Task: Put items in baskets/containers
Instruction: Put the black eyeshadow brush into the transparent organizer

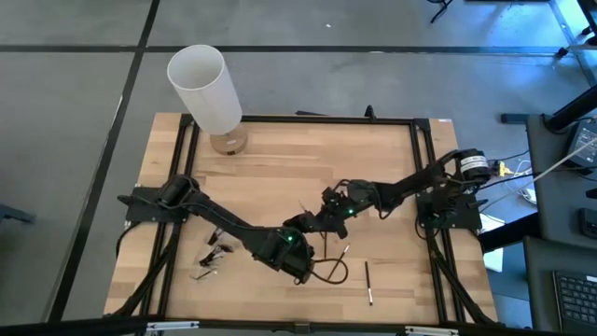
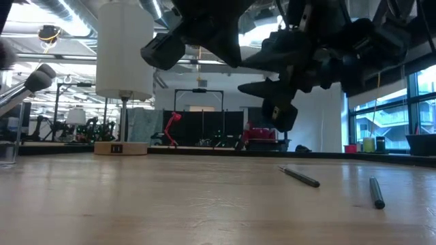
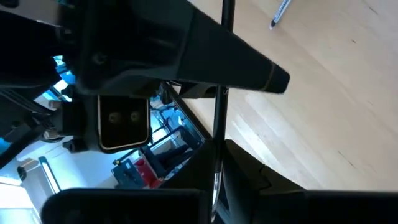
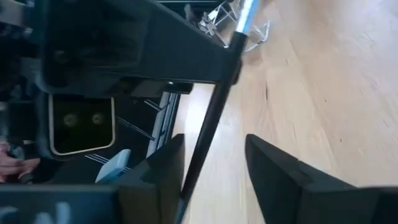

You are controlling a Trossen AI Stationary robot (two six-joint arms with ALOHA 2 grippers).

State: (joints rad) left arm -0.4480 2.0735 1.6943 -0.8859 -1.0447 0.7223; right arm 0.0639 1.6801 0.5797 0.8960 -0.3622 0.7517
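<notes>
Transparent cup discernible at the low view's far left edge. Brush cluster (image 1: 211, 257) at bench's left front — too small to count. Left gripper (image 1: 300, 227) and right gripper (image 1: 328, 207) overlap above the bench; left jaws shut, right jaws partly open. Brush (image 4: 208, 121) in right wrist view — both ends cut off.
</notes>
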